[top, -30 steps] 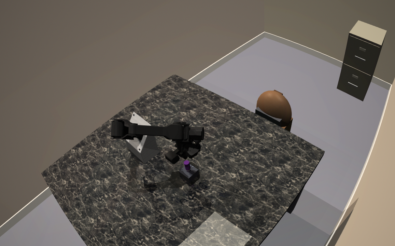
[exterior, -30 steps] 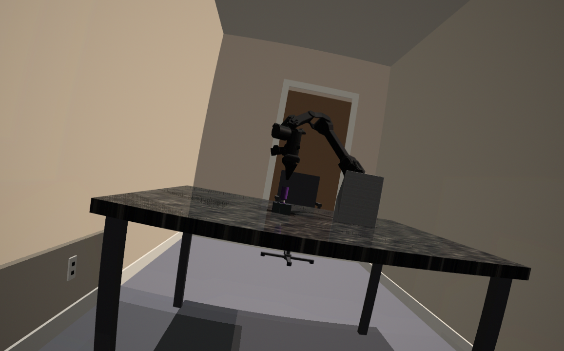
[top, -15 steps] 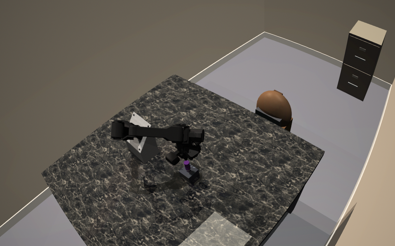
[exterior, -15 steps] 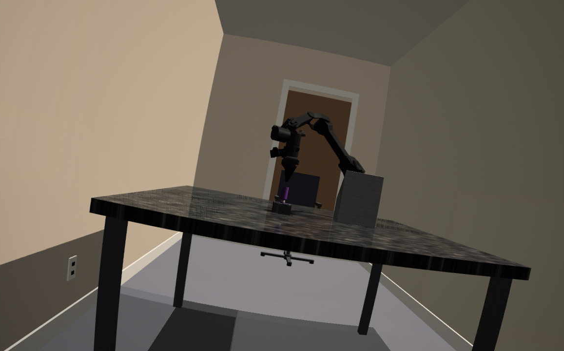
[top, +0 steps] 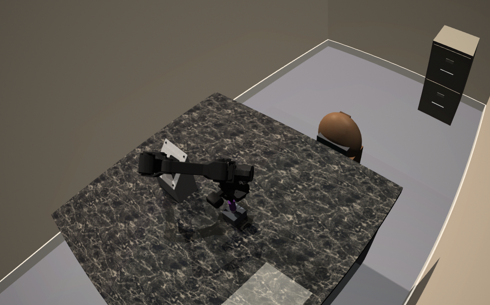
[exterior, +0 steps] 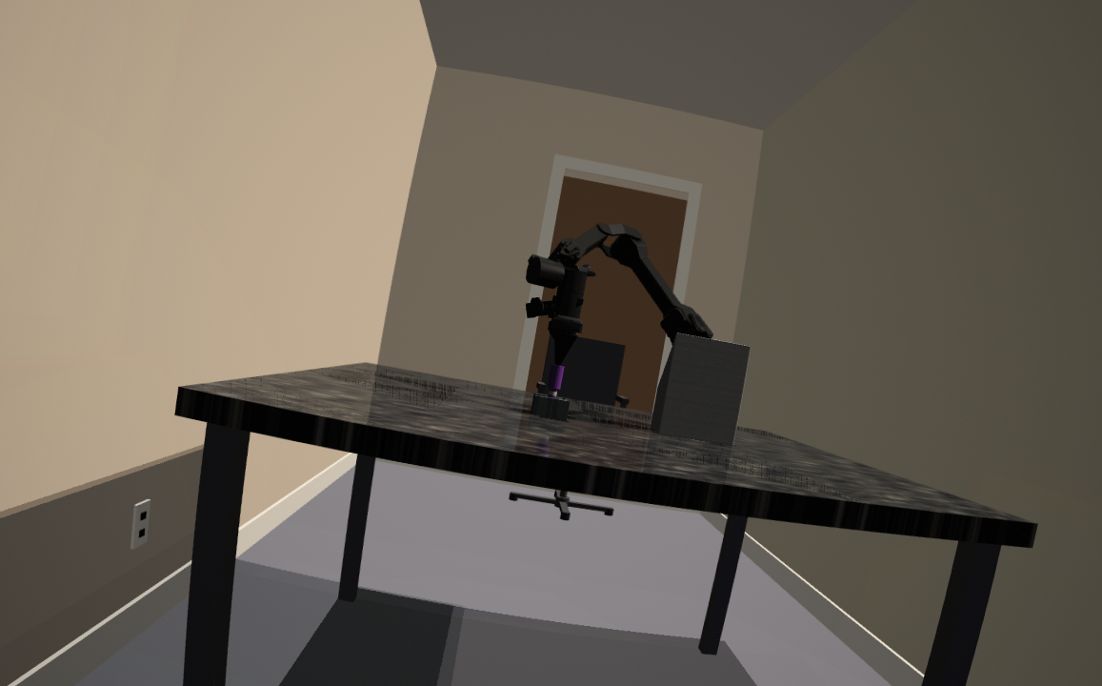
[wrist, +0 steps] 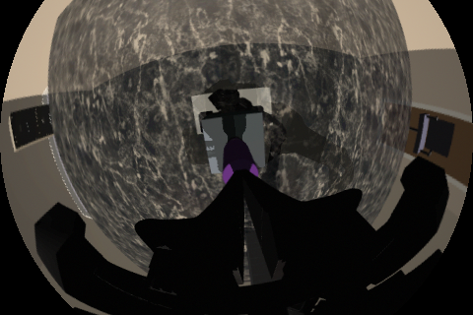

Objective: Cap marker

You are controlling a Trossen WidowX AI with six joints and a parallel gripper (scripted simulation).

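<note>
Gripper (exterior: pixel 560 358) points straight down with its fingers fully closed together and nothing held between them; the closed tip sits on top of the purple cap (exterior: pixel 558 375). The cap stands upright on the marker, which is seated in the holder block (exterior: pixel 551 404); the marker body itself is too hidden to make out. The block rests on the marble table (top: pixel 314 197), near the middle of the worktop, well apart from all edges, with the grey arm pedestal (exterior: pixel 702 388) close beside it
</note>
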